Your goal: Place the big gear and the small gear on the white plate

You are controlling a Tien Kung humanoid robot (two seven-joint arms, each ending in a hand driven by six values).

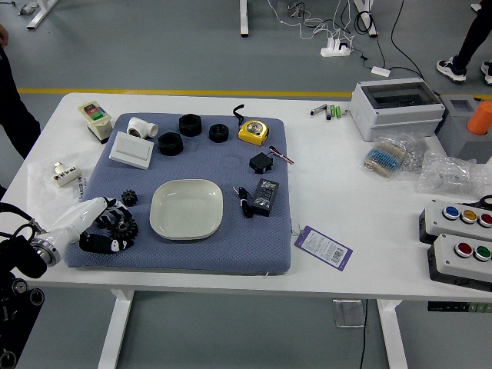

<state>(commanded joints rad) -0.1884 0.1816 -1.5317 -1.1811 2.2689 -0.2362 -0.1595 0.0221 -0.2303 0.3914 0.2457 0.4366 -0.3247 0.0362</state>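
Near left: left hand (98,209) at big gear (124,229), touching or overlapping; cannot tell whether it grips. Big gear looks stiff, moderately light; toothed rim should give purchase, best held across opposite sides. White plate (187,211) to its right, bare. Small gear (130,197) just beyond big gear, on blue mat (231,257); likely needs a fine rim pinch.

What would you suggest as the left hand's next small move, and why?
I'd probably have the left hand secure its hold on the big gear before any lift. It is right at that gear, partly covering it, but a firm grasp can't be confirmed from this view. The white plate lies just to the right, holding neither gear.
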